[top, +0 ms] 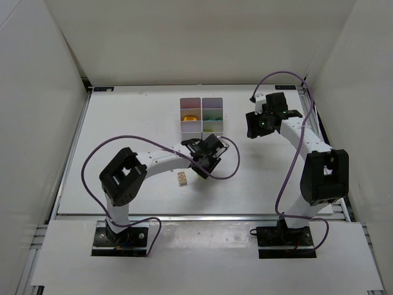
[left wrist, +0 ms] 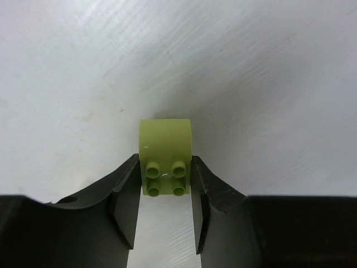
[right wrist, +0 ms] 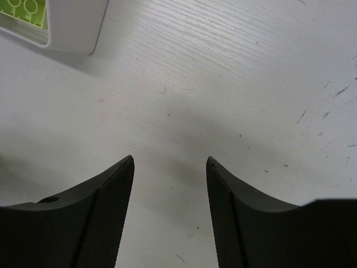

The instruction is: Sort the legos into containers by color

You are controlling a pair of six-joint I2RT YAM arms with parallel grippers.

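Lime brick (left wrist: 165,139), four studs turned toward the wrist camera, pinched on both sides by the left pincer (left wrist: 165,164), with the dark fingers (left wrist: 125,195) pressed flat against it. Impossible to tell whether resting on the white surface (left wrist: 268,84) or held just above it. From overhead, hidden under the left pincer (top: 206,161), in front of the block of bins (top: 201,115) and near its front edge.

Pale orange brick (top: 182,179) loose on the surface, just beside the left pincer on its left, nearer the arm bases and apart from the bins.

Inside the bins, from overhead: purple in the two far compartments, orange and yellow pieces in the middle left, green in the middle right, lime in the near right. From the right wrist, only a corner of one bin (right wrist: 78,28) at upper left, with a second lime brick (right wrist: 22,11) lying inside.

Right pincer (right wrist: 170,162) spread wide above scuffed bare surface. Overhead, placed to the right of the bins (top: 258,126), well apart from the left pincer.

Purple cables (top: 101,150) looping along both arms.
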